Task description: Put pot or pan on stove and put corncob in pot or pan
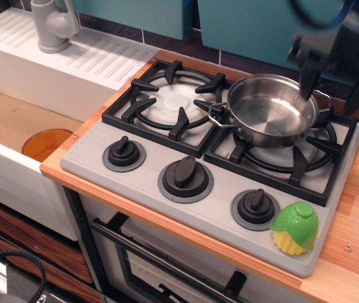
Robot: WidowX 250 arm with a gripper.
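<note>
Corncob: the corncob (295,228) lies at the front right corner of the stove (135,180), green husk up, yellow cob toward the front edge, just right of the right-hand knob (255,206).
Knobs: three black knobs stand in a row along the stove's grey front strip; the middle knob (185,173) is the largest.
Orange dish: an orange dish (47,144) sits low at the left, in the sunken basin beside the counter edge.
Pot: the pot (272,111) stands upright on the right burner grate (293,161), set toward the grate's rear left; one wire loop handle points left toward the left burner grate (172,104), the other shows at its far right rim.
Claw: the gripper (310,81) hangs blurred at the pot's far right rim, one dark finger reaching down to the rim or just inside it. Whether it touches the pot, and how wide it stands, cannot be told.
Corncob to claw: well apart; the corncob is at the near corner, the claw over the far side of the pot.
Sink unit: the white ribbed sink unit (91,63) with its grey tap (53,24) lies farthest left.
</note>
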